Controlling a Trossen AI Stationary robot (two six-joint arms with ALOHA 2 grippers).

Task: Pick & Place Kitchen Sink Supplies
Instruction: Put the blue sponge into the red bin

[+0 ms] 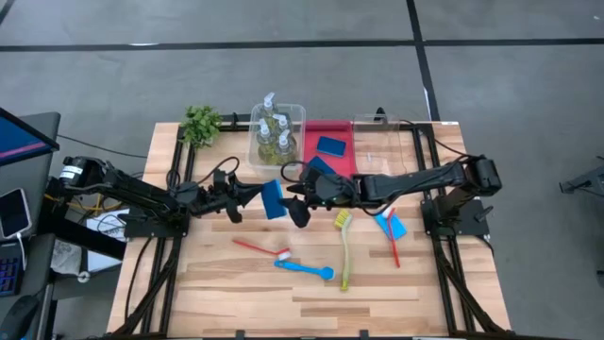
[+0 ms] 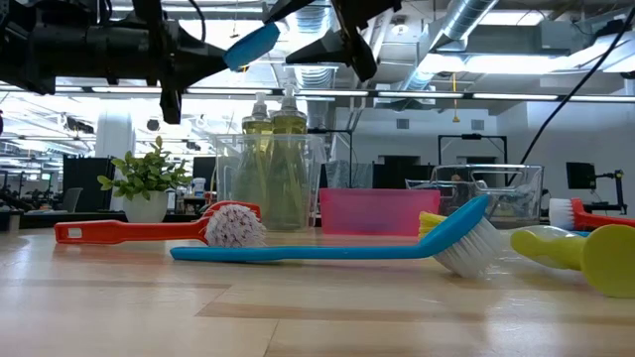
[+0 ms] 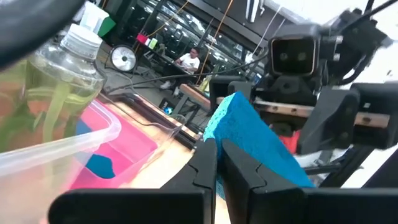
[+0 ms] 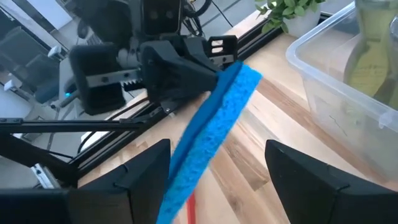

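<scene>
Brushes (image 1: 304, 270) on pale wood tabletop (image 1: 226, 293), blurred workshop behind

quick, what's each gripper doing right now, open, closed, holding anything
Left gripper: shut on the blue sponge, held in the air.
Right gripper: open, fingers on either side of that sponge, not gripping it.
</scene>
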